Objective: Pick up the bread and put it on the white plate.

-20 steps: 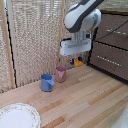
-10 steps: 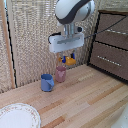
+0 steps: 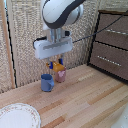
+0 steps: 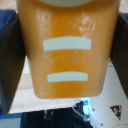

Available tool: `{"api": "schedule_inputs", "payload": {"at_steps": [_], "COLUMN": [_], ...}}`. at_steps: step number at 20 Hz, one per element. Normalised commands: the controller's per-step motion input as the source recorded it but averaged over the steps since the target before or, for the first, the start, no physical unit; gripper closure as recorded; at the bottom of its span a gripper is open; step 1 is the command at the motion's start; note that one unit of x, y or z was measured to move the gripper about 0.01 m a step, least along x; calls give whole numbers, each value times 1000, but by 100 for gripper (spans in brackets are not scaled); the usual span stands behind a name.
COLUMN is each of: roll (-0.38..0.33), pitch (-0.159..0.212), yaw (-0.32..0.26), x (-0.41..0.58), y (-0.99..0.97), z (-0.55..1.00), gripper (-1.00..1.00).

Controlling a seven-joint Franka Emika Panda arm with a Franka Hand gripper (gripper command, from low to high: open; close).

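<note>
The clamp (image 3: 55,63), at the centre of the exterior view, grips the toast (image 3: 58,65) between its fingers, lifted clear of the worktable (image 3: 85,100). Just below it stand a blue cup (image 3: 47,82) and a pink cup (image 3: 61,75). The white plate (image 3: 18,117) lies in the lower left corner. In the wrist view the toast (image 4: 67,50) fills the frame.

White crockery (image 3: 19,116) cut off at lower left frame edge. Toast (image 4: 65,50) fills wrist view, top edge cropped.
</note>
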Motion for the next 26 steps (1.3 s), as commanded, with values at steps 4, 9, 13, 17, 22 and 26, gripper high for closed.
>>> {"api": "schedule_inputs", "payload": {"at_steps": [4,9,13,17,22,26], "roll": [-21,-33,-33,-41,-91,-175], "pitch": [-23,-16,-11,-4,0,0], "yaw": [0,0,0,0,4,67], "x": [61,251,251,257,254,106], "y": [982,958,959,956,874,574], "z": [0,-80,-100,-159,-268,-454], "gripper": [100,100,100,100,100,100]}}
